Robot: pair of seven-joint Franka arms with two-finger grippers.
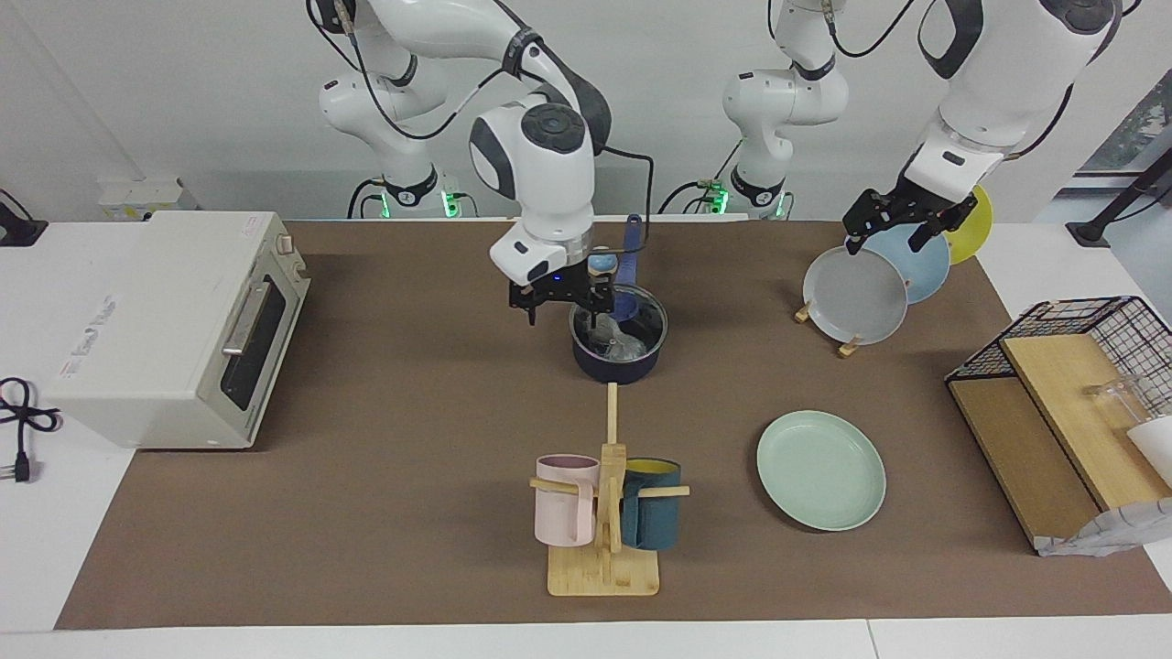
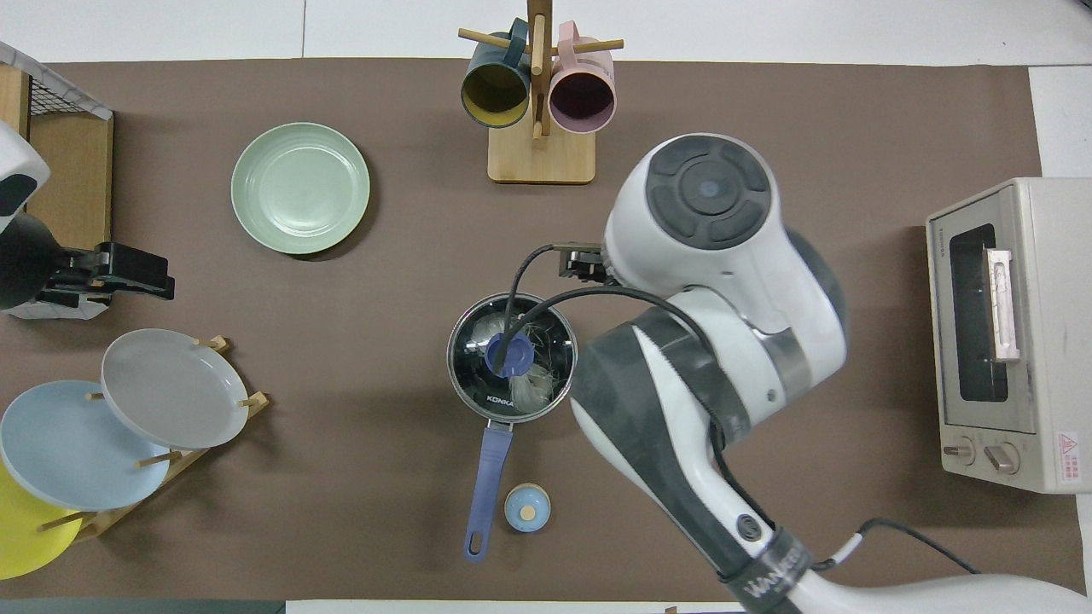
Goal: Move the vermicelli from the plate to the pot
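The vermicelli [image 2: 536,388] lies inside the pot [image 1: 618,364], seen as white threads through the clear glass lid [image 2: 478,337] that sits on the pot; it also shows in the facing view [image 1: 624,346]. The pot's blue handle [image 2: 486,477] points toward the robots. The mint-green plate [image 1: 821,469] is bare, farther from the robots, toward the left arm's end; it also shows in the overhead view [image 2: 300,188]. My right gripper [image 1: 563,316] is open and empty, just over the pot's rim. My left gripper [image 1: 884,240] hangs open over the plate rack and waits.
A rack [image 1: 847,346] holds grey [image 1: 856,295], light blue and yellow plates. A small blue shaker [image 2: 527,507] stands beside the pot handle. A mug stand [image 1: 604,567] carries pink and dark teal mugs. A toaster oven [image 1: 174,329] and a wire basket with boards [image 1: 1062,403] sit at the table's ends.
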